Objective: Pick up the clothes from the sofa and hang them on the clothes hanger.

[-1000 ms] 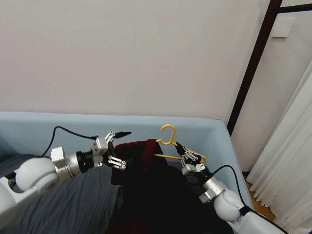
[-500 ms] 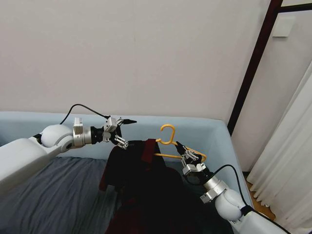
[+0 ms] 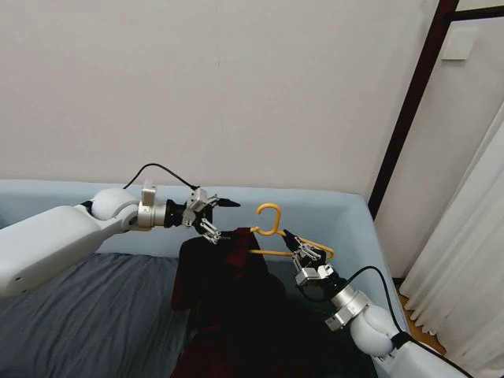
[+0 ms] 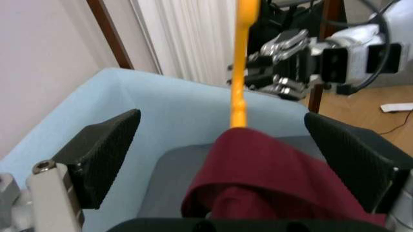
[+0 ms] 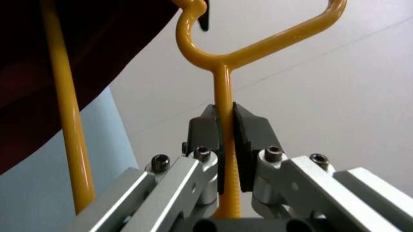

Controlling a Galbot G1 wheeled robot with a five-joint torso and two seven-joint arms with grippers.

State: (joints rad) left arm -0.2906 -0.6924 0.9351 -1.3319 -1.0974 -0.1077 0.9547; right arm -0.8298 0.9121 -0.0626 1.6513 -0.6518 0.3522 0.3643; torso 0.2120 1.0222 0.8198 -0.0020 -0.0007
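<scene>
Fingers of the right gripper pinch a yellow plastic hanger. The left gripper gapes wide, a dark red cloth garment between its pads, draped on the hanger. Dressing the hanger seems underway; next, probably pulling cloth toward the right fingers.

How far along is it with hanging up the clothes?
Partly done: the garment hangs over one end of the hanger, above the sofa. In hand: right gripper clamps the hanger; left gripper, jaws open, is beside it. To do: the other end is bare.
</scene>
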